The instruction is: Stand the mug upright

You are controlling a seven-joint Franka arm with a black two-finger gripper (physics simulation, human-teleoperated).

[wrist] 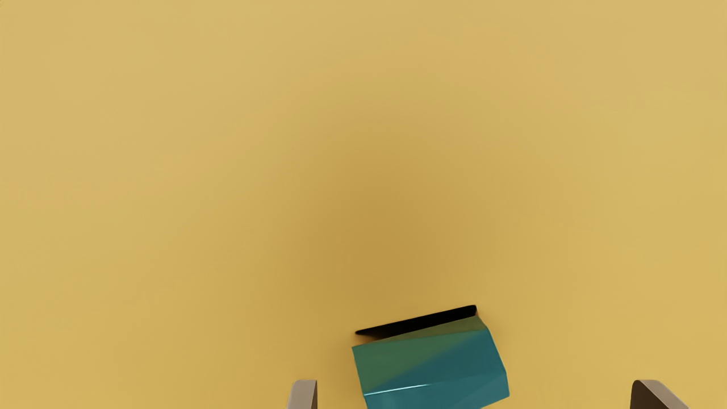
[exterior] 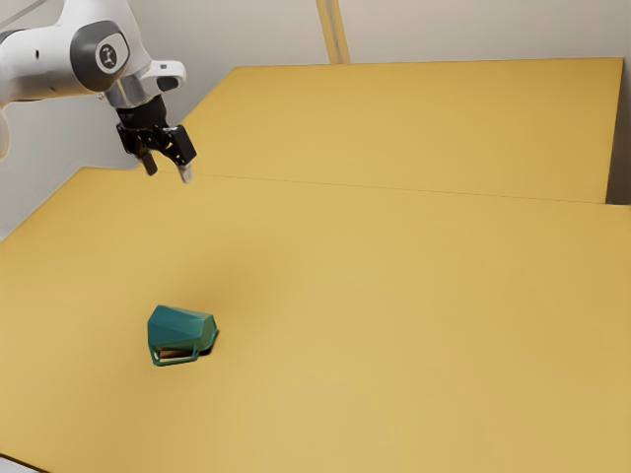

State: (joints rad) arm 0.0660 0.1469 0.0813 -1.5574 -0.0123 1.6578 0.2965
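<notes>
In the exterior view, my gripper [exterior: 170,173] hangs high at the upper left, well apart from the mug and with nothing between its fingers. The teal mug [exterior: 180,326] lies on its side on the yellow table, its handle low and facing the camera. From the wrist view, the gripper [wrist: 474,395] is open, its two fingertips wide apart. Between them in that picture, farther below, appears the faceted side of the mug [wrist: 434,363], a dark strip along one edge; part of the mug is cut off by the picture's edge.
The yellow table [exterior: 394,296] spreads widely around the mug, with a thin seam across its far part. One edge of it runs past the lower left corner of the exterior view. A pale wall [exterior: 473,30] stands behind.
</notes>
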